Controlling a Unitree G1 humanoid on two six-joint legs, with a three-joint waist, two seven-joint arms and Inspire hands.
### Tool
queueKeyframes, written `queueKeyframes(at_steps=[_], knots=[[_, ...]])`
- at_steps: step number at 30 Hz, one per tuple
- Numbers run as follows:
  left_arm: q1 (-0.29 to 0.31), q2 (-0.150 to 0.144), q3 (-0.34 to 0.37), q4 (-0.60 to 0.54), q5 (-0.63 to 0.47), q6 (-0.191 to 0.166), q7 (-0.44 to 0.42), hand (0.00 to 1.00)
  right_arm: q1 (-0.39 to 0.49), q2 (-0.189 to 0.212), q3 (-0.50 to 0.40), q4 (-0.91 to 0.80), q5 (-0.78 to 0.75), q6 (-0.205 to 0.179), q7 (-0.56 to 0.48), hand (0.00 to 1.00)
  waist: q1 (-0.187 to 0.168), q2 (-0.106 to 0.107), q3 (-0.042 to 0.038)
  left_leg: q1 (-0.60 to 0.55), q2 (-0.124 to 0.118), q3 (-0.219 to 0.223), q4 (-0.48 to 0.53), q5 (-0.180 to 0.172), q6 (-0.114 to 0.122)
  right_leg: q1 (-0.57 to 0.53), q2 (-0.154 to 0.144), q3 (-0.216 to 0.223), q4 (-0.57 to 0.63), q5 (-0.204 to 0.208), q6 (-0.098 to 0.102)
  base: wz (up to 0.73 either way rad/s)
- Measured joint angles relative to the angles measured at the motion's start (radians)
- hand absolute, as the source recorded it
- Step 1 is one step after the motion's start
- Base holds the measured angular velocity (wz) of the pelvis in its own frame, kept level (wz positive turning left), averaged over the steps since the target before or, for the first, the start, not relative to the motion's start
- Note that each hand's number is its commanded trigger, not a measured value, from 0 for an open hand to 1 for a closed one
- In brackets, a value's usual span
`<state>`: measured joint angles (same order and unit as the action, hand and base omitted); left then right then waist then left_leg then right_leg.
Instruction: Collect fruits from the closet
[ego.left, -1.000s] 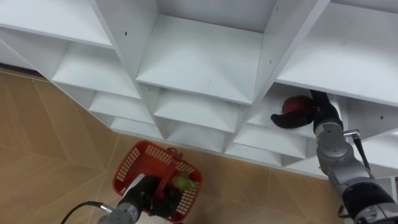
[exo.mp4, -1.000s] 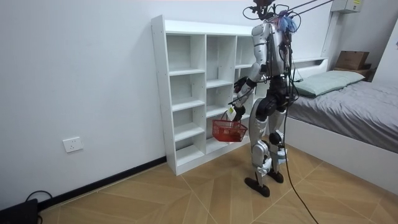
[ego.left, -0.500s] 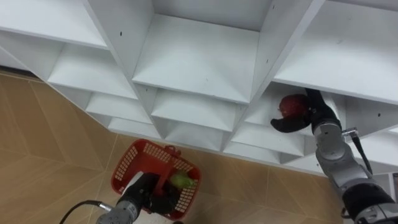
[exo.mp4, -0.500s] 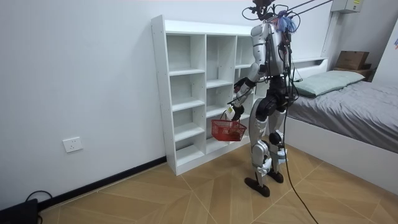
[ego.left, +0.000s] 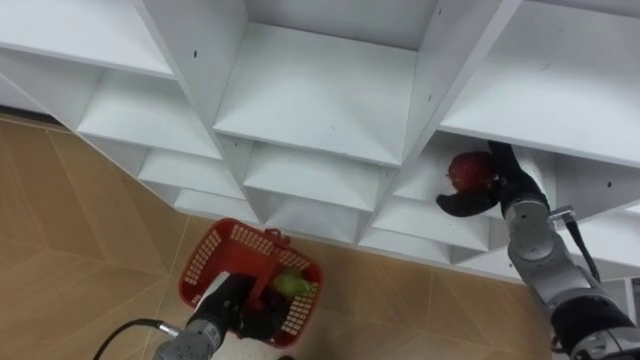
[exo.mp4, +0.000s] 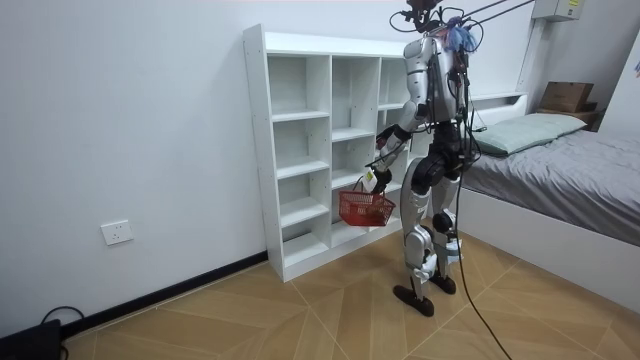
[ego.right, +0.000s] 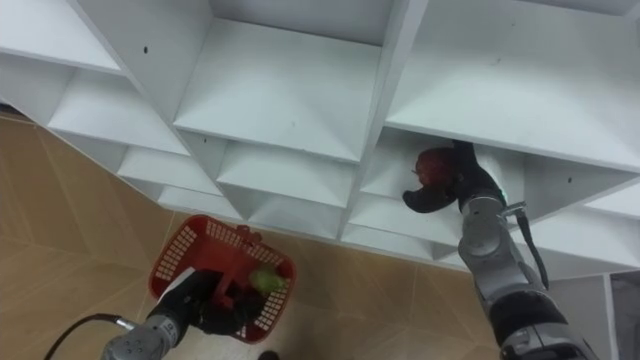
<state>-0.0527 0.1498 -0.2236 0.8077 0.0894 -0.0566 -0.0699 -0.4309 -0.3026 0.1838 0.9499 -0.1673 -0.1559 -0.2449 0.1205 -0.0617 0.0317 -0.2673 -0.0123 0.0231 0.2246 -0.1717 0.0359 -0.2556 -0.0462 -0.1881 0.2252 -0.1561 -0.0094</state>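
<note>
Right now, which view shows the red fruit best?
Left eye view: the red fruit is large and clear by the open right hand. The right eye view shows much the same; in the room view it's too small to tell.

- Right hand (ego.left: 508, 186): black fingers and thumb, set on a black wrist.
- Right forearm: silver-grey metal in rounded, cylindrical segments, turning black toward the elbow.
- A thin black cable loops along the outer side of that forearm, beside a small metal bracket.
- Left hand (ego.left: 243, 308): dark, on a grey forearm, with a black cable curving from the arm.
- In the room view: silver-grey torso and legs, black joints, dark feet, and a bundle of coloured wires at the head.
</note>
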Motion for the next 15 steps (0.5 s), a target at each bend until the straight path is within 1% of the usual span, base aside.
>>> queueKeyframes(at_steps=[5, 9, 15], knots=[[0.0, 0.007, -0.003, 0.0, 0.0, -0.019, 0.001, 1.0, 0.0, 0.0, 0.001, 0.014, 0.0, -0.009, -0.004, 0.0, -0.001, -0.002, 0.0001, -0.001, 0.0, -0.001, 0.0, 0.0, 0.0, 0.0, 0.0, 0.0, 0.0, 0.0, -0.001, 0.0], [-0.001, 0.018, -0.009, 0.0, 0.0, -0.023, 0.001, 1.0, 0.0, 0.001, 0.003, 0.015, 0.0, -0.011, -0.004, 0.0, -0.003, -0.002, 0.0002, -0.001, 0.0, -0.002, 0.0, 0.0, 0.0, 0.001, 0.0, -0.003, 0.0, 0.001, -0.001, 0.0], [0.0, 0.021, -0.014, 0.005, 0.0, -0.023, 0.002, 1.0, 0.0, 0.0, 0.006, 0.018, 0.0, -0.017, -0.003, 0.0, -0.005, -0.002, 0.0002, -0.002, 0.0, -0.002, 0.0, 0.0, 0.0, 0.001, 0.0, -0.002, 0.0, 0.001, -0.001, 0.0]])
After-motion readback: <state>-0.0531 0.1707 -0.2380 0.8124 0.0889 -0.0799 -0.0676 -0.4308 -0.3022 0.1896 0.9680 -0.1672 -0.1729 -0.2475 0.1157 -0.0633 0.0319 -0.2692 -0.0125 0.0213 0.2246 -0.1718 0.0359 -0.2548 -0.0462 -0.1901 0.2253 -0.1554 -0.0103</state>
